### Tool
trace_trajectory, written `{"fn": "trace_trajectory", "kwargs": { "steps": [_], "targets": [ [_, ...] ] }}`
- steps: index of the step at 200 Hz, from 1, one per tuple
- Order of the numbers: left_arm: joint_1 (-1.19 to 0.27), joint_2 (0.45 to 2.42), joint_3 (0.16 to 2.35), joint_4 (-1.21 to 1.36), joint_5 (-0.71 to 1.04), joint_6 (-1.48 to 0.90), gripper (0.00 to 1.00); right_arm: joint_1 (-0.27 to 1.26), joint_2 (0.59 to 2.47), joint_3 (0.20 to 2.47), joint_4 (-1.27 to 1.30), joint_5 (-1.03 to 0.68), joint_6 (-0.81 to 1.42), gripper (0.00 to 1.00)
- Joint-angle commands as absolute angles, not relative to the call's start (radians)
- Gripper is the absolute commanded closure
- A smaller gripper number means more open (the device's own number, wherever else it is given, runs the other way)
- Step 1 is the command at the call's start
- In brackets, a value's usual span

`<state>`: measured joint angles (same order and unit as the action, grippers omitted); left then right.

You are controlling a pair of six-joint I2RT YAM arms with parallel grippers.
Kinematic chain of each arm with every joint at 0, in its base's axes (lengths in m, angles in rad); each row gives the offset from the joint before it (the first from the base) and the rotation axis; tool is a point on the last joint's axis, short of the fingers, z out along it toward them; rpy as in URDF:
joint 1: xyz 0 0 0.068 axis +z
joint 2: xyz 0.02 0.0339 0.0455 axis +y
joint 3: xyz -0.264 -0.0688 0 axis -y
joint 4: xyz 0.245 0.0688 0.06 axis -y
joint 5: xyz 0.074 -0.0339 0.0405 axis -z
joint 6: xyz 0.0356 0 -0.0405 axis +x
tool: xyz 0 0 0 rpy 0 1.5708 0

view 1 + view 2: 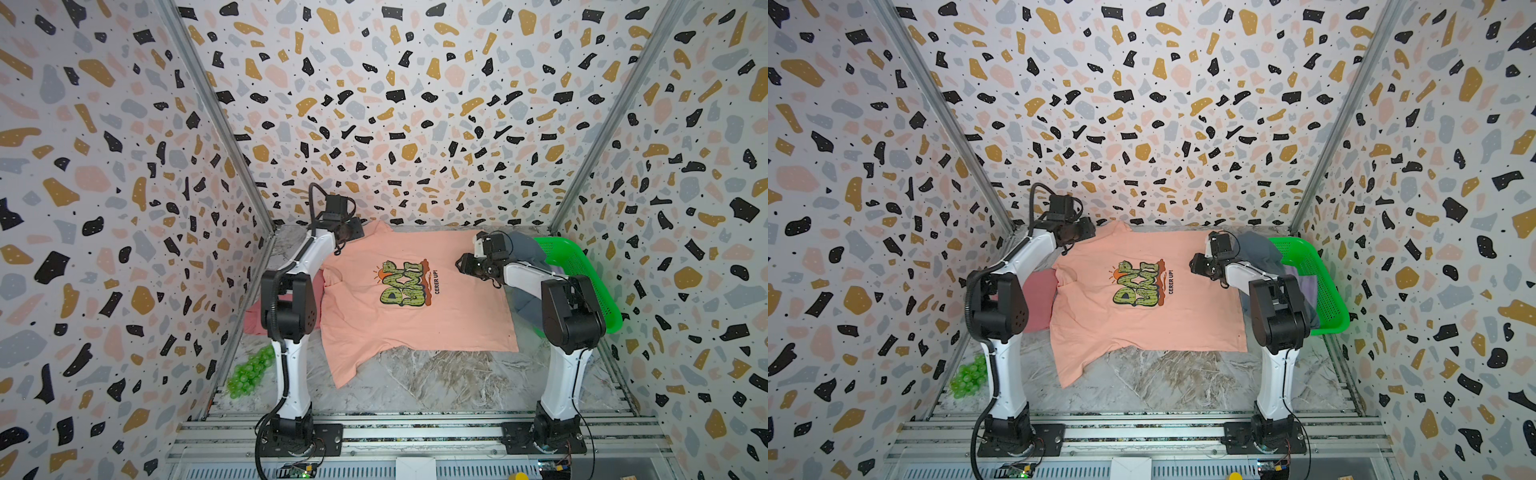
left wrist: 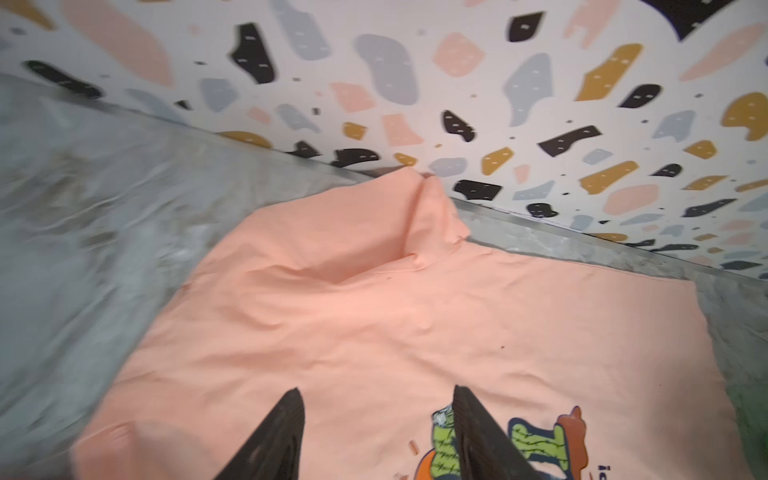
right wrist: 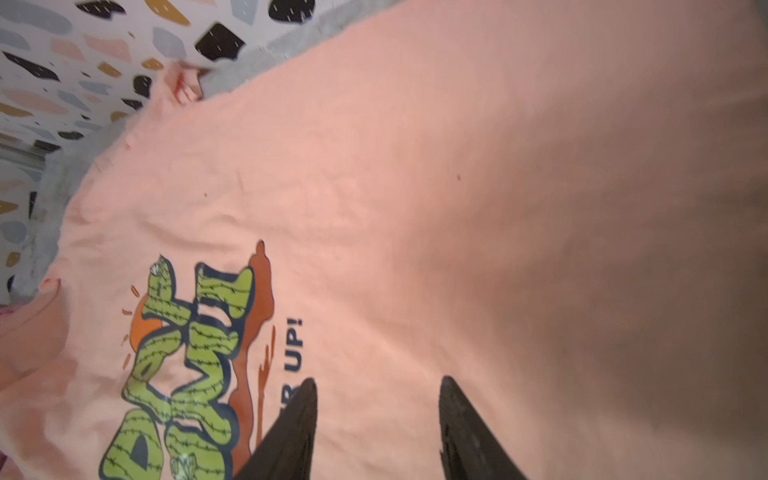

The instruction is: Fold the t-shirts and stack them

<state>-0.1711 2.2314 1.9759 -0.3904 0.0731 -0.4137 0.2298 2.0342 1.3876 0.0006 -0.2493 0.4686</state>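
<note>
Left gripper (image 2: 374, 390) jaws apart, empty, over peach shirt (image 1: 415, 299). Right gripper (image 3: 378, 380) same. Peach shirt spread on table (image 1: 436, 374), print up. Red shirt (image 1: 1038, 303) at its left edge. Green basket (image 1: 582, 266) at right holds blue-grey shirt (image 1: 527, 245), spilling over rim, and lavender shirt (image 1: 1304, 286).

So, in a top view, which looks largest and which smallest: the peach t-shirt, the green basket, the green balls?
Largest to smallest:
1. peach t-shirt
2. green basket, partly hidden
3. green balls
</note>
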Motion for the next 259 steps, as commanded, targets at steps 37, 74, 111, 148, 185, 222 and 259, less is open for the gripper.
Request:
{"fn": "trace_trajectory", "kwargs": {
  "steps": [37,74,111,148,185,222,259],
  "targets": [
    [-0.155,2.358,2.013,-0.388,0.129,-0.49,0.42,0.229,2.097,1.434,-0.068,-0.21,0.474,0.52],
    [-0.155,2.361,1.912,-0.351,0.117,-0.51,0.42,0.229,2.125,1.425,-0.097,-0.198,0.475,0.52],
    [-0.155,2.433,1.954,-0.337,0.119,-0.531,0.42,0.224,2.213,1.492,-0.107,-0.192,0.488,0.51],
    [-0.155,2.566,2.127,-0.336,0.145,-0.554,0.41,0.203,2.366,1.698,-0.196,-0.174,0.476,0.52],
    [-0.152,2.635,2.318,-0.339,0.194,-0.568,0.42,0.178,2.448,1.885,-0.268,-0.175,0.468,0.52],
    [-0.151,2.42,2.182,-0.258,0.195,-0.532,0.41,0.189,2.331,1.857,-0.298,-0.172,0.415,0.51],
    [-0.163,2.101,1.874,-0.259,0.199,-0.486,0.39,0.201,2.015,1.544,-0.152,-0.218,0.346,0.42]
  ]
}}
